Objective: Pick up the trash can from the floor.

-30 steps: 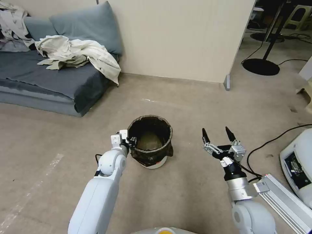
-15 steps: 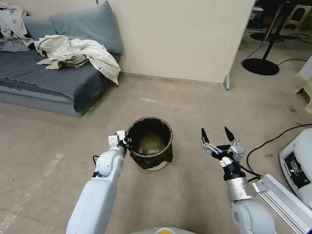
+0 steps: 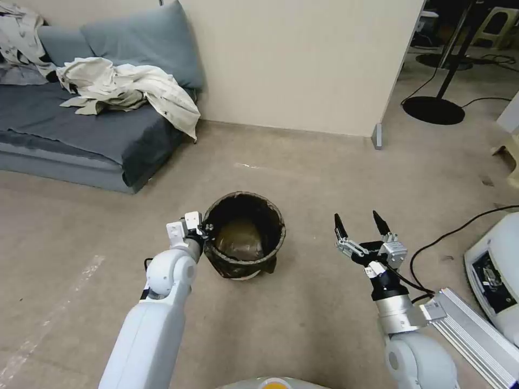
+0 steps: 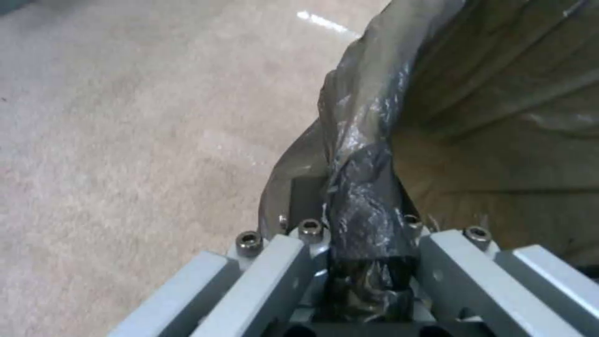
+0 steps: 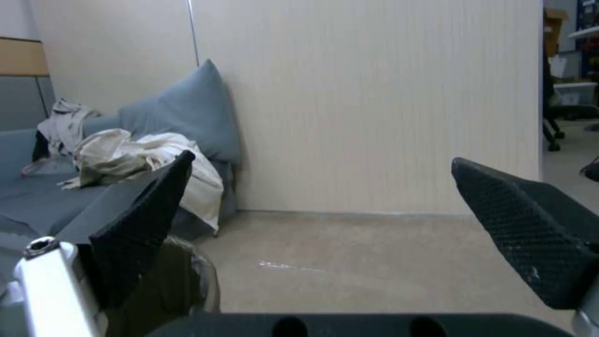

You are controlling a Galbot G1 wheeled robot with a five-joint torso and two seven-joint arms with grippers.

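Flat beige-grey matte floor [image 3: 303,324], with a grey sofa [image 3: 81,129] bearing crumpled cream cloth [image 3: 130,89] at far left. Small round trash can [image 3: 244,233], lined with a dark crinkled bag, centre foreground, whether touching the floor cannot be told. Left hand [image 3: 204,233] clenched on the bag-covered near-left rim. Right hand [image 3: 358,227] released, fingers spread, well apart to the right.
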